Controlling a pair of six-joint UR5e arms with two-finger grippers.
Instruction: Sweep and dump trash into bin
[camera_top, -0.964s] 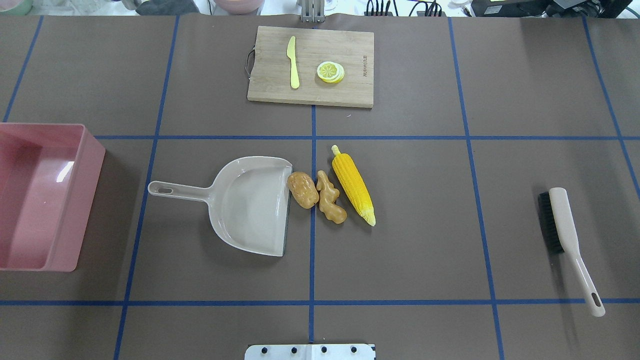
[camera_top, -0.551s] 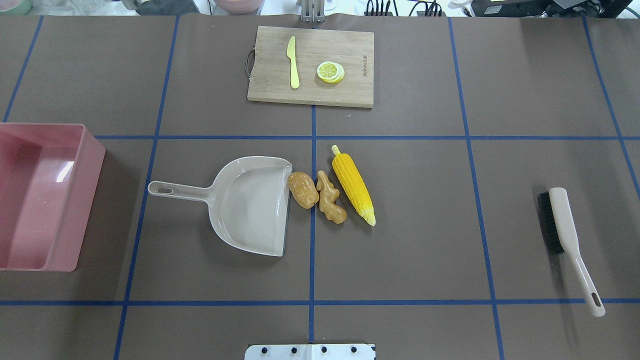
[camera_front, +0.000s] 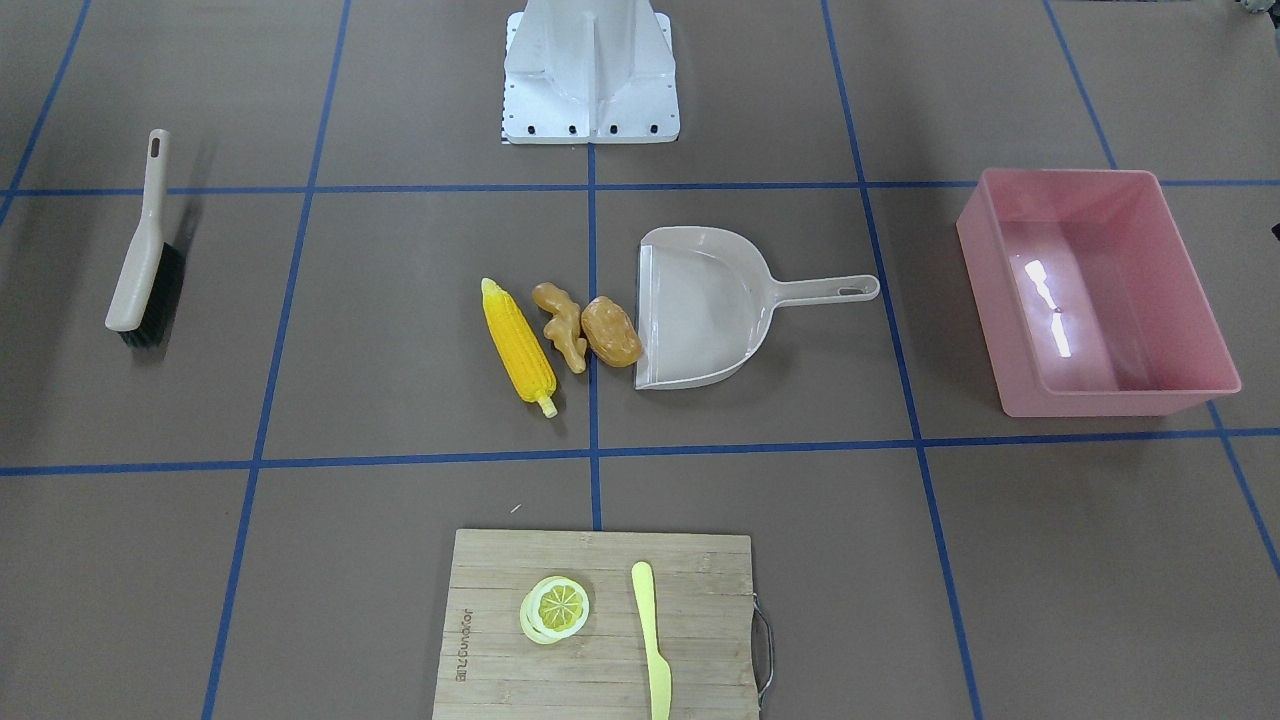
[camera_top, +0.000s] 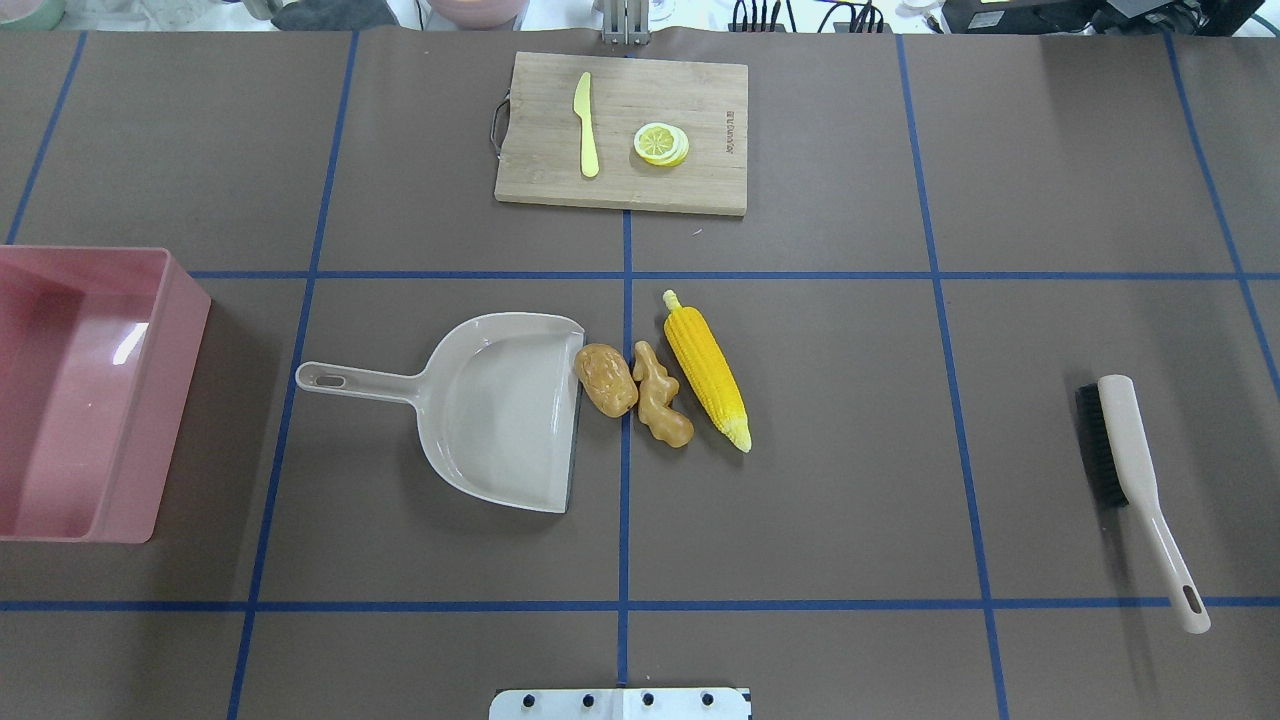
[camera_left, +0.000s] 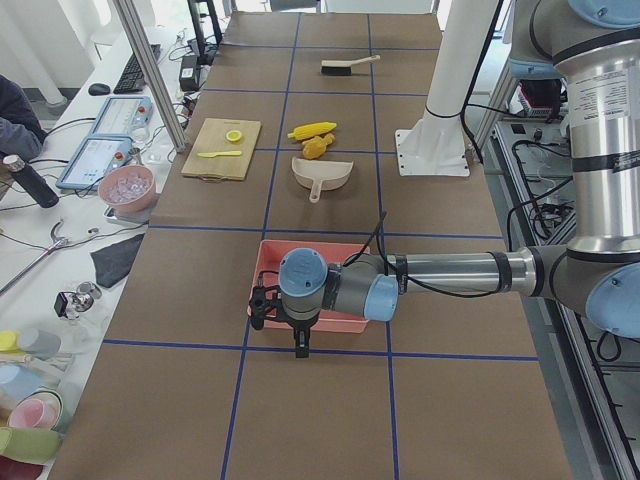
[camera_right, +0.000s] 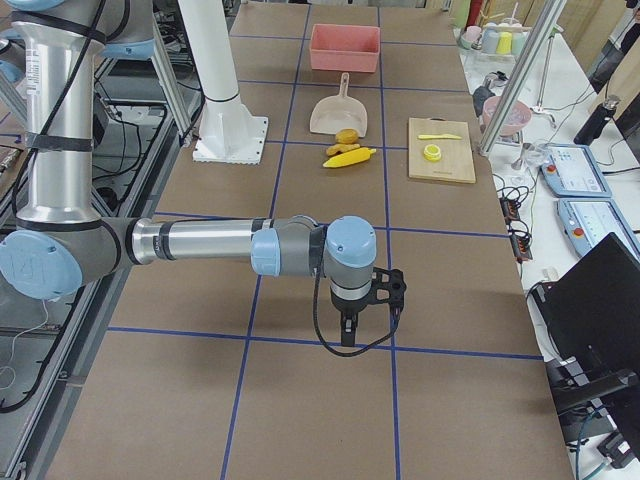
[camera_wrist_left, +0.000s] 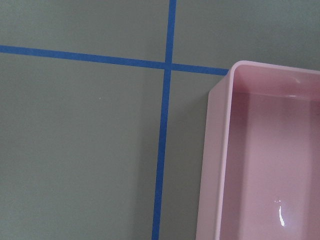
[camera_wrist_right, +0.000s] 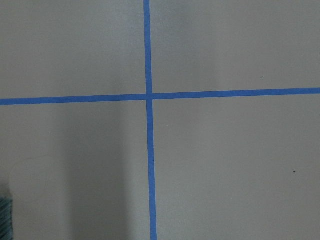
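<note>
no tool in hand yet. left gripper (camera_left: 299, 348) hangs by the bin (camera_top: 180, 400), which sits at the table's left end. right gripper (camera_right: 345, 335) hangs over bare table. cannot tell if either is open or closed.

potato (camera_top: 605, 380) sits at the dustpan (camera_top: 500, 410) lip, ginger (camera_top: 661, 396) just beside it, corn (camera_top: 707, 368) outermost. the corn's long axis is at a slant to the lip, pale tip toward the robot.

best approach, likely: the right arm takes the brush (camera_top: 1125, 470) by its handle and sweeps broadside toward the pan while the left steadies the pan's handle.

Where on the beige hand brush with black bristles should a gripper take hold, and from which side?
Take the beige hand brush by its slim handle, coming from straight above and closing across its narrow width. It lies flat on the table with its black bristles facing sideways toward the table's middle, so the handle looks clear on both sides.
</note>
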